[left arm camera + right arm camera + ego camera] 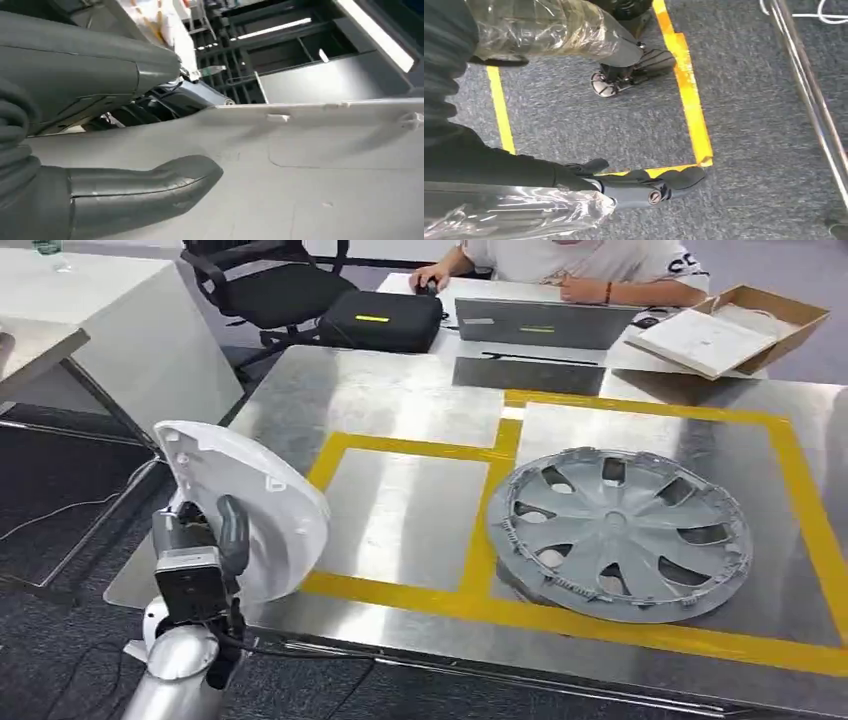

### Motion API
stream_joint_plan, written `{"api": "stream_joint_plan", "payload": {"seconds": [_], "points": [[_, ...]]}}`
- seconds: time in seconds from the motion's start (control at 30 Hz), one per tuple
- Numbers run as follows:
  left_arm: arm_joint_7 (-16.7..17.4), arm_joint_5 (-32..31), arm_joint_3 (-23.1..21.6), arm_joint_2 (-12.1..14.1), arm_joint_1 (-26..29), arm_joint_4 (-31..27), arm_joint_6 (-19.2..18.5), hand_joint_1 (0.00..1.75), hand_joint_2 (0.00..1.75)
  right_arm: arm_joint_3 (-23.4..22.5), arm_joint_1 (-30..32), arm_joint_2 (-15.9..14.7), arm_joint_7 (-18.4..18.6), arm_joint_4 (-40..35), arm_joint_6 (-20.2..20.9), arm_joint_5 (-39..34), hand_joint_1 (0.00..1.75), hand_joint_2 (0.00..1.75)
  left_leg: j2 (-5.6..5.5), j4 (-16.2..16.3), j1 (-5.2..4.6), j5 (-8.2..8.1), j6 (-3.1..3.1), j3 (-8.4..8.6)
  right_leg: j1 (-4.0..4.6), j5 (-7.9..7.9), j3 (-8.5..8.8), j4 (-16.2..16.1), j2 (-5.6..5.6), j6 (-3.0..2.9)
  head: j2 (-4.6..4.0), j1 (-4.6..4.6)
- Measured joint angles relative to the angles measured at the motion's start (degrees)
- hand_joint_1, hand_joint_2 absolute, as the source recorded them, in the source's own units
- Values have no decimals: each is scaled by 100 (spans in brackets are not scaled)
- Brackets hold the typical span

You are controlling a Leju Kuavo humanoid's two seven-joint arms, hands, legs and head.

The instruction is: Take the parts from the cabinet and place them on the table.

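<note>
My left hand grips a white curved plastic part by its lower edge and holds it upright over the near left corner of the steel table. In the left wrist view the thick grey thumb presses on the part's white face. A grey wheel cover lies flat in the right yellow-taped square. The left taped square is bare steel just right of the white part. My right arm hangs over grey carpet; its dark cover shows, with the fingers in view.
At the table's far side a person sits at a laptop, with a black case and an open cardboard box alongside. An office chair and a white table stand at the back left.
</note>
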Motion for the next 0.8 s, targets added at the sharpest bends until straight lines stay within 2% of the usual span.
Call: {"api": "stream_joint_plan", "payload": {"seconds": [0.03,0.07,0.1,0.2,0.23,0.27,0.3,0.33,0.8], "points": [[0,2,-2,0,3,0,7,175,175,0,-1,2,9,0,-2,0,0,175,3,-2,1,1,68,1,8,0,0,0,1,-2,0,14],[2,2,-2,0,3,0,13,175,175,0,0,9,24,0,-9,0,0,175,3,-2,2,17,85,0,16,-1,1,0,1,-7,0,3],[2,2,-2,0,3,0,13,175,175,0,1,9,35,0,-13,0,0,175,3,-4,3,36,85,1,22,2,1,0,0,-14,0,5],[2,2,-4,0,4,0,13,175,175,-4,1,9,50,0,-22,-4,0,175,1,-10,21,69,20,-3,46,5,-15,11,0,-44,0,10],[2,2,-4,0,4,0,13,175,175,-4,1,9,55,0,-28,-6,0,175,2,-17,32,69,-32,-2,55,0,-16,13,0,-54,0,5],[2,2,-4,0,4,0,13,175,175,-7,1,9,61,0,-39,-4,0,175,2,-22,44,70,-118,-1,64,-2,-18,17,0,-61,0,10],[2,2,-4,-2,4,0,13,175,175,-7,2,9,61,0,-42,-6,0,175,2,-24,62,66,-238,-1,71,-3,-25,26,-1,-63,0,7],[2,2,-4,-2,4,0,13,175,175,-7,1,9,68,0,-42,-6,0,175,2,-24,72,63,-312,-3,76,-5,-30,35,-1,-65,0,12],[44,103,18,-2,2,13,37,175,175,-9,0,9,101,0,-81,-28,0,175,2,0,30,51,-296,-22,32,0,-30,34,-4,-54,0,12]]}}
